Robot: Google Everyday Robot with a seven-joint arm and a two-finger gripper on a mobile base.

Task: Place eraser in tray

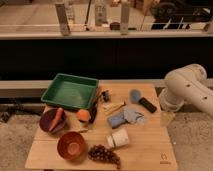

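A green tray sits at the table's back left and looks empty. A small blue-grey block that looks like the eraser lies near the table's middle, next to a crumpled grey cloth. My white arm comes in from the right. My gripper is out of view.
A purple bowl with a carrot, an orange bowl, an orange, grapes, a tipped white cup, a blue brush with a black handle and small utensils share the wooden table.
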